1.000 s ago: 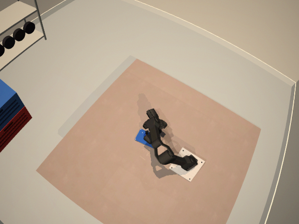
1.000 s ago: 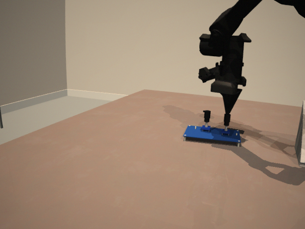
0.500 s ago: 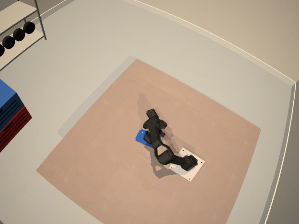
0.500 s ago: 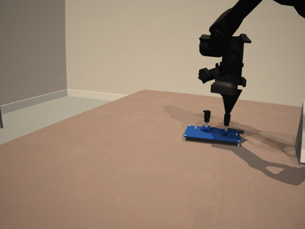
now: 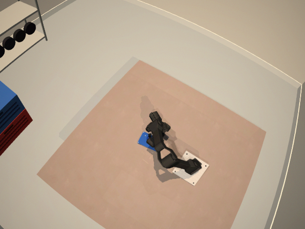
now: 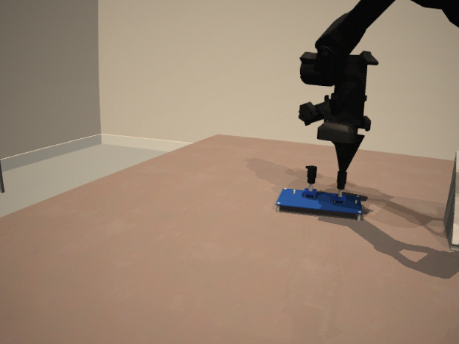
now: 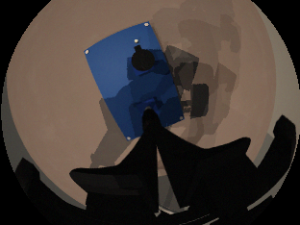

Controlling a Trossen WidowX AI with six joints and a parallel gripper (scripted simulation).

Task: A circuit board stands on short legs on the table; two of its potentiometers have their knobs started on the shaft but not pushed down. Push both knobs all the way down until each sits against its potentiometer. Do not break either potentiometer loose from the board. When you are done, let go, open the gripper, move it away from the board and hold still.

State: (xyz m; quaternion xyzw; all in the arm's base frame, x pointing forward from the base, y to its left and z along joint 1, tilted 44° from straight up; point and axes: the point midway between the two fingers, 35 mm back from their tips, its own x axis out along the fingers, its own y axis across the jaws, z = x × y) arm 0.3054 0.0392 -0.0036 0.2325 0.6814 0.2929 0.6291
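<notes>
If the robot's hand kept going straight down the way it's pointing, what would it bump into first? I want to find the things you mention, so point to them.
Probably the black knob (image 6: pixel 341 179) right under the hand (image 6: pixel 344 170) (image 7: pixel 151 113); their tips already look to be touching it.

Workshop-like room: metal shelf rack (image 5: pixel 41 20), stacked blue crate (image 5: pixel 10 98), red crate (image 5: pixel 20 125).

board: solid blue circuit board (image 5: pixel 143 141) (image 6: pixel 300 200) (image 7: pixel 107 74), with pale dots at the corners
knobs: black, both the one nearer the board's middle (image 6: pixel 311 174) (image 7: pixel 142 60) and the one under the claw (image 6: pixel 341 180)
shafts: light grey
potentiometers: blue
legs: whitish
claw: black (image 6: pixel 344 170) (image 7: pixel 151 115)
arm: black (image 5: pixel 157 135) (image 6: pixel 350 81)
base plate: white with black dots (image 5: pixel 194 181)
tabletop: pinkish tan, faintly mottled (image 5: pixel 123 160) (image 6: pixel 166 259) (image 7: pixel 48 87)
crates: one blue (image 5: pixel 6 96), one dark red (image 5: pixel 18 127), both with dark stripes
shelf: cream boards, grey frame (image 5: pixel 41 22)
discs: black (image 5: pixel 29 28)
floor: pale grey (image 5: pixel 86 44) (image 6: pixel 93 162)
walls: beige and grey-brown
</notes>
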